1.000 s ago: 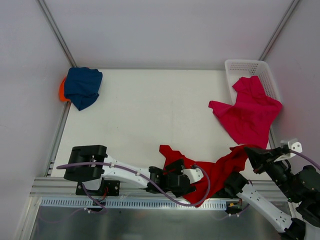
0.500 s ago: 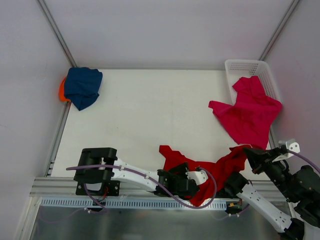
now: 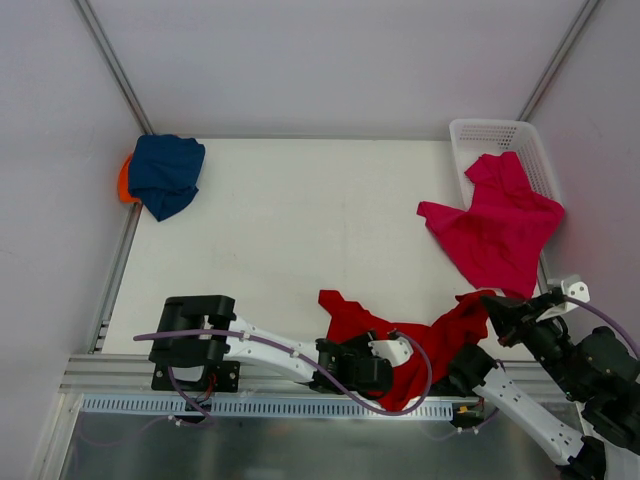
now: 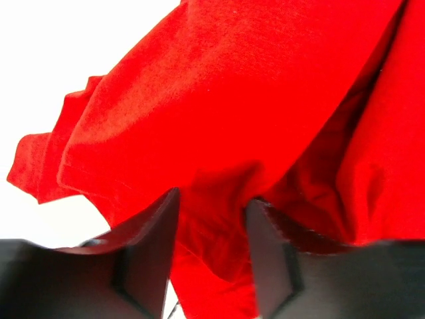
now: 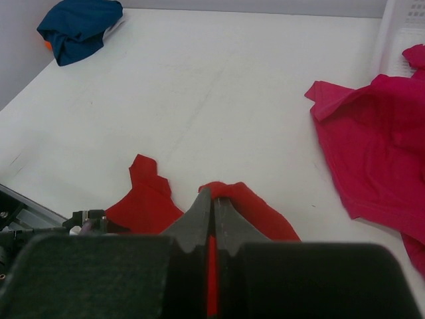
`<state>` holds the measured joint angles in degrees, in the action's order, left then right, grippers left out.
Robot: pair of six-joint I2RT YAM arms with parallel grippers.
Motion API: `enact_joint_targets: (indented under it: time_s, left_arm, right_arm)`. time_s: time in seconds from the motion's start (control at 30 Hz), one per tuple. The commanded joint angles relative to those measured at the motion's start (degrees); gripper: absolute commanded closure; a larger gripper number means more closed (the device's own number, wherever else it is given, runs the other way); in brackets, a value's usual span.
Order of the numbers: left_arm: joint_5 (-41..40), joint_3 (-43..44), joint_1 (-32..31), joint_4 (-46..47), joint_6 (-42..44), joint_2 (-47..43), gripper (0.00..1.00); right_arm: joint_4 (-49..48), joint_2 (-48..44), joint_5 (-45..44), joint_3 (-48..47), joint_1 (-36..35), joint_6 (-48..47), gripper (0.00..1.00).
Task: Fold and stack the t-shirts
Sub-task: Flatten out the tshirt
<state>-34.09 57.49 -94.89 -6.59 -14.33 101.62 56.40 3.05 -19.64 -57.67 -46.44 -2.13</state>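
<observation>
The bright red t-shirt [image 3: 345, 315] lies crumpled at the table's near edge, between my two arms. My left gripper [image 3: 385, 352] is low over its middle. In the left wrist view its jaws [image 4: 214, 199] stand part open astride a fold of the red cloth [image 4: 232, 100], with a sliver of table showing beside one finger. My right gripper [image 3: 492, 303] is shut on the shirt's right end and holds it slightly raised; a red strip shows between its closed fingers [image 5: 213, 196]. The magenta-pink t-shirt [image 3: 500, 225] hangs out of the basket. The navy t-shirt [image 3: 165, 175] lies on the orange one [image 3: 123, 180].
The white lattice basket [image 3: 490, 132] stands at the far right corner, with the pink shirt spilling from it onto the table. The navy and orange pile sits at the far left corner by the wall. A metal rail [image 3: 250, 405] runs along the near edge.
My left gripper stayed low over the red shirt and its jaws narrowed around a fold. The right gripper shifted slightly left with the cloth in it.
</observation>
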Motion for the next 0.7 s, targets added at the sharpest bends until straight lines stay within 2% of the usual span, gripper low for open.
enact_joint_targets:
  time_s: [0.0,0.03,0.07,0.17,0.5,0.67]
  left_arm:
    - [-3.00,0.69,0.06,-1.14,-0.26,-1.87,0.65]
    - [-3.18,0.69,0.06,-1.14,-0.35,-2.04,0.73]
    - [-3.53,0.69,0.14,-1.14,-0.52,-2.04,0.88]
    - [-4.50,0.69,0.06,-1.41,-0.79,-2.31,1.00]
    - [-7.39,1.83,0.06,-5.62,0.96,-5.82,1.00]
    - [-13.97,5.60,0.06,-16.06,6.57,-18.01,1.00]
  right_arm:
    - [-1.47,0.38,0.39,0.63,-0.41,0.99,1.00]
    - [-1.56,0.47,0.30,0.63,-0.41,0.99,1.00]
    - [-1.47,0.64,0.30,0.63,-0.50,0.99,1.00]
    - [-1.38,0.82,0.21,0.63,-0.41,0.90,1.00]
    - [-2.17,0.29,0.13,0.72,-0.50,1.16,0.99]
    - [-6.99,4.06,4.16,-1.47,-0.50,0.46,0.99]
